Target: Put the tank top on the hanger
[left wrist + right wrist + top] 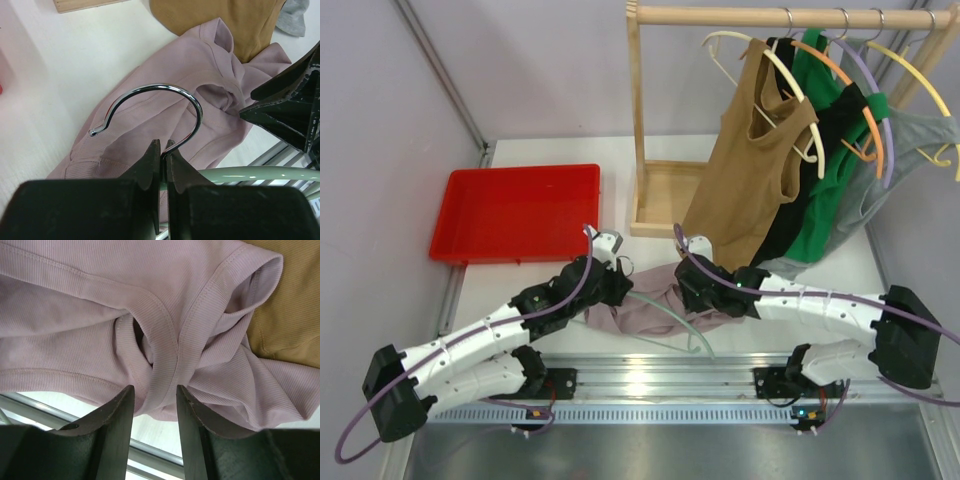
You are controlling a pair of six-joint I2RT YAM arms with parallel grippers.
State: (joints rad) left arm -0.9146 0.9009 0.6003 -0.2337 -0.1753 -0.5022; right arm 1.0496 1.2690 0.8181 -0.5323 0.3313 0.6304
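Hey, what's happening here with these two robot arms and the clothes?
The two arms are working to get a pale mauve tank top onto a mint-green hanger. The left gripper is clamped on the hanger just below its metal hook, holding it over the fabric. The right gripper is closing on a bunched strap of the tank top, which lies crumpled on the table. The top does not look hung yet.

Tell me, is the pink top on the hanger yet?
No, off. The top lies crumpled on the table; the hanger's visible arm is bare.
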